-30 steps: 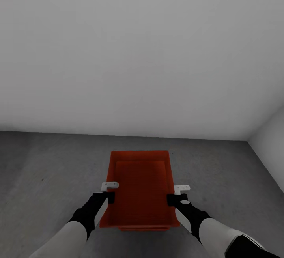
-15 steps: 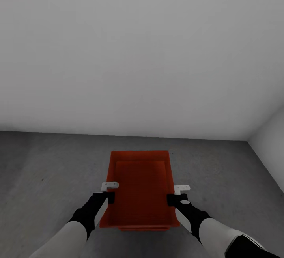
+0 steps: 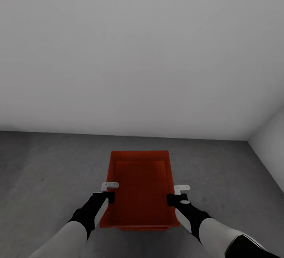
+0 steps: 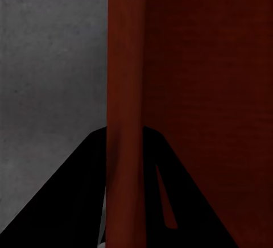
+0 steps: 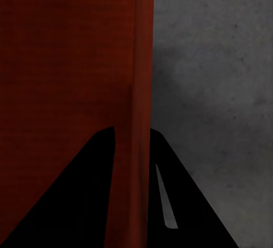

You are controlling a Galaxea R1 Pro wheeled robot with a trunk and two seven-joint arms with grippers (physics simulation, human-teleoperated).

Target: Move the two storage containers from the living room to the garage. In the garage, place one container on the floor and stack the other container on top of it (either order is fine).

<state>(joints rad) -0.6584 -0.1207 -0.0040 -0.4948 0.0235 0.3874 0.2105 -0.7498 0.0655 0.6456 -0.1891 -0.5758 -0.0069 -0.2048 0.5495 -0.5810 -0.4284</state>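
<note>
Over the garage floor point(image 3: 47, 163), the orange-red container point(image 3: 140, 187) lies between both arms, its long axis running near to far, the left gripper point(image 3: 107, 192) and right gripper point(image 3: 178, 195) each with jaws clamped on a side wall.

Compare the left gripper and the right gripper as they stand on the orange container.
The left gripper straddles the storage container's left long wall, while the right gripper straddles its right long wall. In the head view the left gripper's forearm comes in from the lower left and the right gripper's from the lower right. Shared: each wrist view shows a thin orange wall running between two dark fingers, over dark grey floor.
</note>
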